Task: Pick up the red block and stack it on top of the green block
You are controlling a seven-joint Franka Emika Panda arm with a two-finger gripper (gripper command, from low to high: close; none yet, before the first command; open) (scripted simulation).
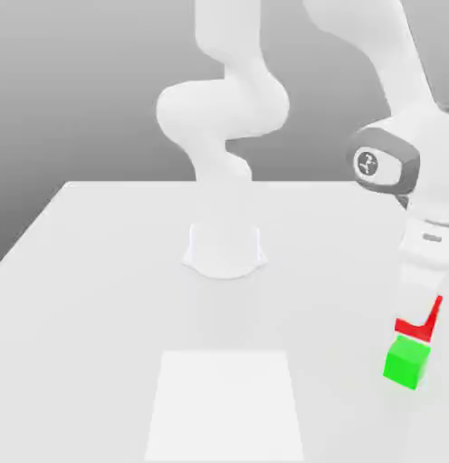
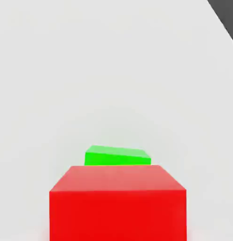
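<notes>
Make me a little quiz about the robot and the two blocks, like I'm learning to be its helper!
1. Fill in the blank: The small, plain, matte bright-green cube sits on the pale, flat ____.
2. Choose one: What is the robot's white hand holding?
A) the green cube
B) the small, plain, matte bright-red cube
C) nothing
3. True or false: The red cube is lower than the green cube.

Key: 1. table; 2. B; 3. false
</notes>
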